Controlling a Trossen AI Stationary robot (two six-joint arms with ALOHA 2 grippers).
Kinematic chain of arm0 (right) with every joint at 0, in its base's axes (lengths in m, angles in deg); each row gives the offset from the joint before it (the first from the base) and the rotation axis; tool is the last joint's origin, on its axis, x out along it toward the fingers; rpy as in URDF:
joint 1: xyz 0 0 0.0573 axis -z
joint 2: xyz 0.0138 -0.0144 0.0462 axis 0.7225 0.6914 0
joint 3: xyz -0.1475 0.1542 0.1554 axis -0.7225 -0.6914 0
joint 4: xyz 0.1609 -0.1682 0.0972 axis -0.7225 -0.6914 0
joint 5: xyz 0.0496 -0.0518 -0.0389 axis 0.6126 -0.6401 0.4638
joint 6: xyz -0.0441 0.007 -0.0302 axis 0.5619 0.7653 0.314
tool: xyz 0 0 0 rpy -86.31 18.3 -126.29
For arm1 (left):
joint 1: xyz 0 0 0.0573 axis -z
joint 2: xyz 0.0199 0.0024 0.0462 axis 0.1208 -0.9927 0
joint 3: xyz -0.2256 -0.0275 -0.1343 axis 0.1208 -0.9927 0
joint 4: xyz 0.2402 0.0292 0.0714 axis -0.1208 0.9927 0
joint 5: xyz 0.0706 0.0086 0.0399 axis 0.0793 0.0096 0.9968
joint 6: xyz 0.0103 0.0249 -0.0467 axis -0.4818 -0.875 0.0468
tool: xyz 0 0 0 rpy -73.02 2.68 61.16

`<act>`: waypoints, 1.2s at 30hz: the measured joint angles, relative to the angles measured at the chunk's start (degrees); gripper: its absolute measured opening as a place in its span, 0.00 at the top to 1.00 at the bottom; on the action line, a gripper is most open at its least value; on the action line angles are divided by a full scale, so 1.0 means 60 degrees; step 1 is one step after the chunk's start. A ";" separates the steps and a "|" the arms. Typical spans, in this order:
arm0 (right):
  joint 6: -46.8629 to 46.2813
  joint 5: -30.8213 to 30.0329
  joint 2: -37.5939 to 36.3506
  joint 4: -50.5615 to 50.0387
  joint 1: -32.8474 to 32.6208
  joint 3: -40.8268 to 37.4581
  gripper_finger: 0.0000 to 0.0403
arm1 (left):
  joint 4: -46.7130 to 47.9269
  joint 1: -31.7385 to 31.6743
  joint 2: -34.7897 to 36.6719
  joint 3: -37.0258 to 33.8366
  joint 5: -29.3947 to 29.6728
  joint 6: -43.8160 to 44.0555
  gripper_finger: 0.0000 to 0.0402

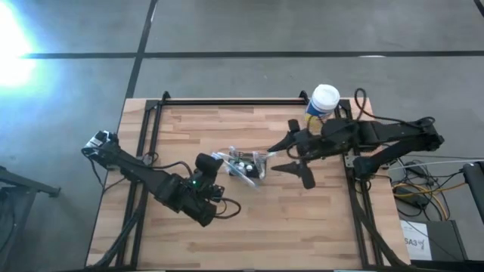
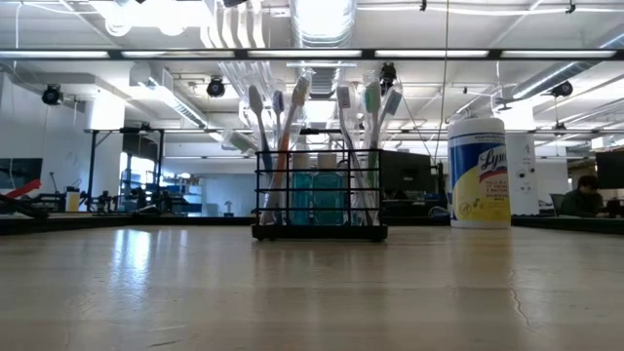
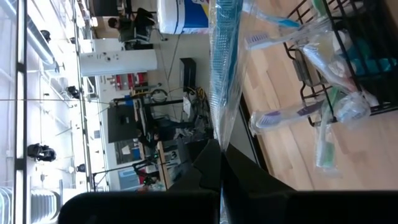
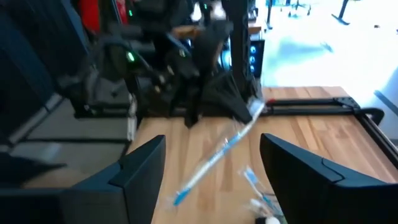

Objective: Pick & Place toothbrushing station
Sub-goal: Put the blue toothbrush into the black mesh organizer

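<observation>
The toothbrushing station, a small black mesh holder box (image 2: pixel 319 205) with several wrapped toothbrushes standing in it, rests on its base on the wooden table's middle (image 1: pixel 246 165). My left gripper (image 1: pixel 219 160) is just left of it and is shut on a blue toothbrush in a clear wrapper (image 3: pixel 222 62). The brush reaches out toward my right gripper (image 4: pixel 217 152). My right gripper (image 1: pixel 291 159) is just right of the holder, open and empty, with its fingers (image 4: pixel 143 168) still short of the brush's free end. Neither gripper shows in the low view. My left gripper (image 3: pixel 219 155) pinches one end of the wrapped toothbrush (image 3: pixel 219 134) between its two shut fingers. The brush runs on along the fingers' line. It is lifted clear of the table and slants down toward my right gripper, its free end (image 4: pixel 179 198) in the air.
A round white-lidded canister with a yellow label (image 1: pixel 325 98) stands at the table's far right, also in the low view (image 2: pixel 478 174). A black frame rail (image 1: pixel 227 102) runs along the table's far edge and sides. Bare wood (image 1: pixel 287 227) lies near the front.
</observation>
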 joint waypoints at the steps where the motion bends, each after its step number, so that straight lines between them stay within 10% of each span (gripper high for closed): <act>1: -0.0091 0.0003 -0.0070 0.0051 -0.0004 0.0012 0.37 | -0.0003 0.0008 0.0000 0.0000 0.0000 0.0004 1.00; 36: -0.1022 -0.0010 0.0059 0.0119 -0.0082 -0.0009 0.37 | 0.0081 0.0056 0.0004 -0.0007 -0.0004 -0.0375 1.00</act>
